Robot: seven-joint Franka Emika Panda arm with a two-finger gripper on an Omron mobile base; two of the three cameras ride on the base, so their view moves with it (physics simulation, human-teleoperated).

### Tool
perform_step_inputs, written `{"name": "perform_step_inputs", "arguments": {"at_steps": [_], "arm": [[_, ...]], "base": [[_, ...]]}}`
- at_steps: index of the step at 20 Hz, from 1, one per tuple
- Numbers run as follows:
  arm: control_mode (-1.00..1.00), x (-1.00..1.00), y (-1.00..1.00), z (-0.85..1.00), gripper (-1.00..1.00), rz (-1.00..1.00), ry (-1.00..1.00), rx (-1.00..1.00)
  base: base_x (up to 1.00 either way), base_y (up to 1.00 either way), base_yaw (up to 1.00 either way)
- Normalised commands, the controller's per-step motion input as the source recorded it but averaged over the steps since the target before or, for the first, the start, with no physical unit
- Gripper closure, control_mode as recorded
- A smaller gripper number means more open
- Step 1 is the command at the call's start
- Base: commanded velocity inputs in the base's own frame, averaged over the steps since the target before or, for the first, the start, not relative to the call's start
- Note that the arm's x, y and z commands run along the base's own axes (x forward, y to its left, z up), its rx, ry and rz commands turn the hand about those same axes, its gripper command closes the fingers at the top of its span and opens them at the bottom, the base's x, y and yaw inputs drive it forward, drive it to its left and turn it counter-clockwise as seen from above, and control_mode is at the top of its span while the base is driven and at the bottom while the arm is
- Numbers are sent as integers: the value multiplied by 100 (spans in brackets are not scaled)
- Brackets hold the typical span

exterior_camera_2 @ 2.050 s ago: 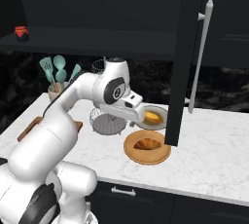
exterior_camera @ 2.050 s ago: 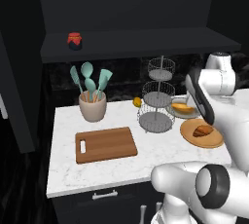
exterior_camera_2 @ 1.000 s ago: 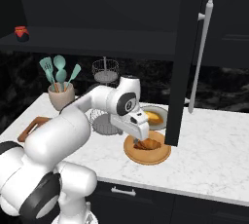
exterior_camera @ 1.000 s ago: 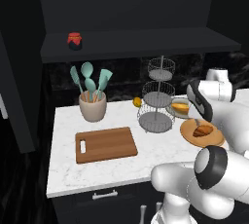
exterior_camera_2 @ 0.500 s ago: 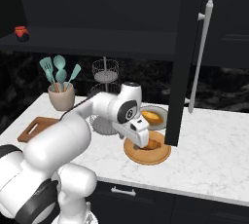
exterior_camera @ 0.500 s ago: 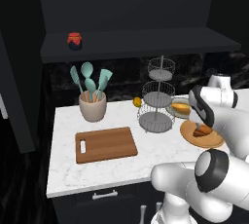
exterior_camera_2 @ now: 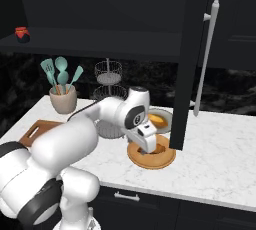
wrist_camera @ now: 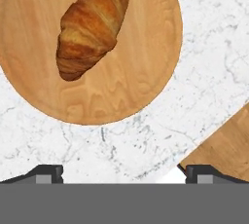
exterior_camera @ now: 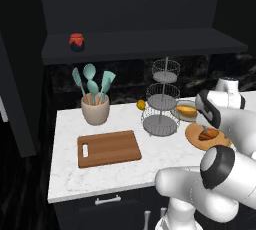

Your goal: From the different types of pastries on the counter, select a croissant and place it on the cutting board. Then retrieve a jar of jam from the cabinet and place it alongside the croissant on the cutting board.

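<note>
My two-finger gripper (wrist_camera: pixel 124 172) hangs with fingers spread wide and empty above the round orange-brown wooden plate (wrist_camera: pixel 146 86). The dark golden-brown crescent croissant (wrist_camera: pixel 90 28) lies on that plate, untouched. The rectangular brown wooden cutting board (exterior_camera: pixel 109 147) sits well apart on the white marble counter (exterior_camera: pixel 150 164).

Two cameras look down from behind at the same bench (exterior_camera: pixel 70 174). The hand camera looks straight down, close above the croissant (wrist_camera: pixel 90 28).
</note>
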Motion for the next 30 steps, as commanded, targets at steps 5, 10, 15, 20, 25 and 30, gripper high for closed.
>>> {"name": "perform_step_inputs", "arguments": {"at_steps": [5,10,15,20,25,30], "arm": [[-100,21,-9,-7,-100,-2,0,0],[-100,27,-1,-15,-100,-2,0,0],[-100,34,-6,-14,-100,-2,0,0],[-100,13,-22,-13,-100,-2,0,0],[-100,1,-15,-19,-100,-2,0,0],[-100,13,-1,-21,-100,0,0,0]], "base": [[0,0,0],[0,0,0],[0,0,0],[0,0,0],[0,0,0],[0,0,0]]}}
